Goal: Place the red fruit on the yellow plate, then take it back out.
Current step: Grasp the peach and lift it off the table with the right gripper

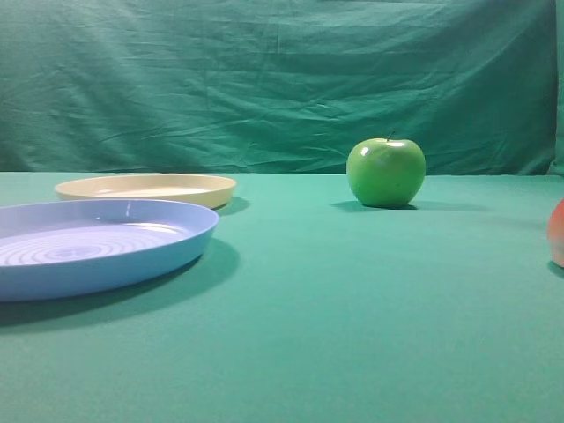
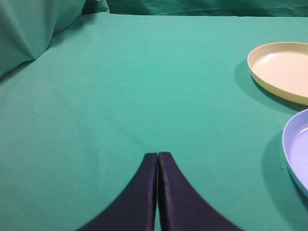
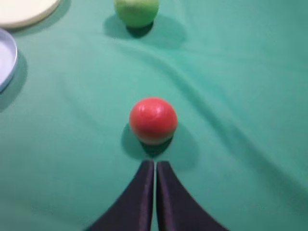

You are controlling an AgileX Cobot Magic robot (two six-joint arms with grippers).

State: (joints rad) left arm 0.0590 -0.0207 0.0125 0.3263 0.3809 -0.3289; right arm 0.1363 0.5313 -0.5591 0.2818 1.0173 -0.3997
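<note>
The red fruit (image 3: 153, 120) lies on the green cloth just ahead of my right gripper (image 3: 155, 162), which is shut and holds nothing; a small gap separates them. In the exterior high view only a sliver of the red fruit (image 1: 557, 233) shows at the right edge. The yellow plate (image 1: 146, 189) sits empty at the back left, also in the left wrist view as the yellow plate (image 2: 283, 70) and at the top left corner of the right wrist view as the yellow plate (image 3: 24, 10). My left gripper (image 2: 158, 154) is shut over bare cloth, well left of both plates.
A larger light-blue plate (image 1: 97, 242) stands in front of the yellow one. A shiny green apple (image 1: 386, 172) sits at the back, right of centre. A green cloth backdrop closes off the far side.
</note>
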